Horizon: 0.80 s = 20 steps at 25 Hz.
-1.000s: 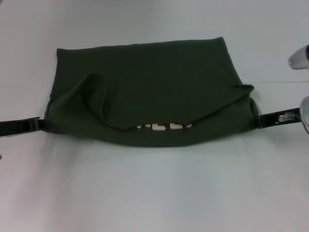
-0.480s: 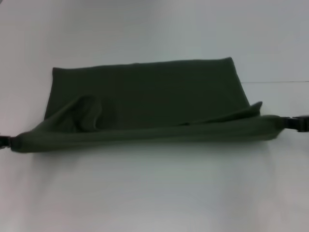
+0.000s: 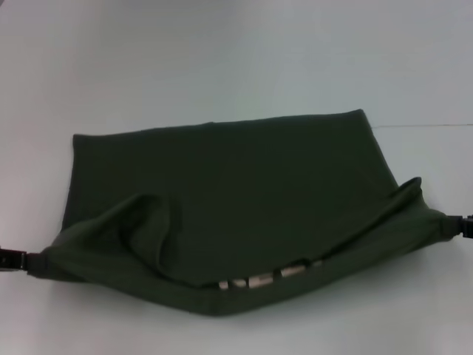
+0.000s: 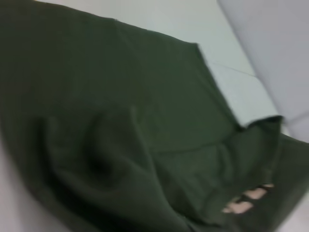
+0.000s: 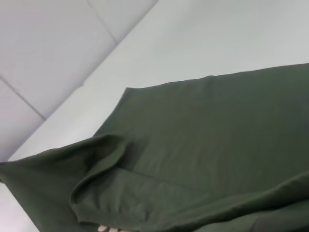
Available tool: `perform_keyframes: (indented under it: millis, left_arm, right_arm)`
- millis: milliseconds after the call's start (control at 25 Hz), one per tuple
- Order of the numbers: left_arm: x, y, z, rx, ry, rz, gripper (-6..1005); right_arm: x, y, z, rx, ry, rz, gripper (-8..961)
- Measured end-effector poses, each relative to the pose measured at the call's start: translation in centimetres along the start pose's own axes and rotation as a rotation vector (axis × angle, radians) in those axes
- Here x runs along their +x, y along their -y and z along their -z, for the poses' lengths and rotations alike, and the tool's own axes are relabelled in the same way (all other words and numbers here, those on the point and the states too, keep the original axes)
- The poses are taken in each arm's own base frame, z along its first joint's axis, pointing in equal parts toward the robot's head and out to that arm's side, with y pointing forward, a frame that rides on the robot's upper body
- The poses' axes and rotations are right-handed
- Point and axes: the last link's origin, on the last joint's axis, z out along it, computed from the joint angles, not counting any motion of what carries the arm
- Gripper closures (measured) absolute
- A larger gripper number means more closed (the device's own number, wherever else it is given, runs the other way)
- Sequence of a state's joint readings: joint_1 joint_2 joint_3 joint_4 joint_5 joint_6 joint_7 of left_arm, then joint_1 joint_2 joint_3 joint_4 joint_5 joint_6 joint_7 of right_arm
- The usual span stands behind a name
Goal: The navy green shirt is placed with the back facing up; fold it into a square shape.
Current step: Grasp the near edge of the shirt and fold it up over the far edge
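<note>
Soft even light, slight blur, faint shadows.

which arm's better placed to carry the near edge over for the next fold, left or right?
Neither alone. The left gripper and right gripper each hold a near corner of the navy green shirt; its edge sags between them, so both probably move together.

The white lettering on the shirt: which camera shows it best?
The head view: the white lettering peeks out along the shirt's near fold. The left wrist view shows a short stretch; the right wrist view only a sliver at its edge.
</note>
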<state>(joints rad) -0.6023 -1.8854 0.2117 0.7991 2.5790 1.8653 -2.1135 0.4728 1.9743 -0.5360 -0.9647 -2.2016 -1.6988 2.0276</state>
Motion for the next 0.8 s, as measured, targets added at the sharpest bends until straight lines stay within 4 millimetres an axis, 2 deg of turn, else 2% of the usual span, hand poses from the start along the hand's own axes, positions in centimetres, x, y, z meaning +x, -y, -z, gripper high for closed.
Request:
perform_keyframes:
  millis: [40, 120, 280, 480, 560, 800]
  left_arm:
    - [0.0, -0.9, 0.3, -0.051, 0.032, -0.009, 981]
    - [0.1, -1.4, 0.4, -0.080, 0.052, -0.015, 981]
    - [1.3, -1.9, 0.7, -0.087, 0.033, -0.014, 981]
    - [4.4, -1.0, 0.8, -0.031, -0.107, 0.027, 982]
    - [5.9, -0.5, 0.4, -0.004, -0.165, 0.053, 982]
    - [8.7, 0.4, -1.1, 0.063, -0.269, 0.115, 982]
  right_arm:
    - [0.1, -0.1, 0.1, -0.010, -0.007, 0.003, 913]
    - [0.1, -0.3, 0.1, -0.024, -0.016, 0.011, 913]
    - [-0.6, -0.2, -0.2, -0.031, 0.003, 0.020, 913]
    - [-3.6, 0.4, -1.5, -0.020, 0.069, 0.024, 913]
    - [-5.0, 0.7, -2.2, 0.004, 0.094, 0.026, 913]
    - [-8.9, 1.9, -4.4, 0.103, 0.173, 0.009, 917]
